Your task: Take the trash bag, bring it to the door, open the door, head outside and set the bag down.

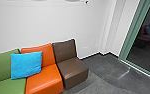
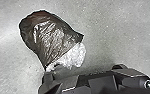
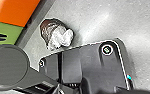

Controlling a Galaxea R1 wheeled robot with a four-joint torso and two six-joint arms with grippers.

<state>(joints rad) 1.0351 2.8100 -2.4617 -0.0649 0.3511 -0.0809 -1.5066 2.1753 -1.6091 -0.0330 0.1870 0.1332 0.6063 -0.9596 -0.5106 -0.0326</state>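
The bag (image 2: 44, 37) should handle as something light and soft: its dark body looks thin, slick and full of creases, apt to slip or tear if pinched at one spot, and it would likely swing and sag when carried. The pale crumpled end (image 2: 77, 55) looks the better place to take hold, with a good bunch of film gathered at once rather than a single fold. As for where it is, the bag shows over the grey floor (image 3: 91, 20), between the green seat (image 3: 3, 31) and orange seat (image 3: 14, 11) and the robot's base (image 3: 91, 62), pale end nearer the base. From these angles I can't fairly tell whether either gripper is clamped on it, spread or closed, or whether it rests or hangs.
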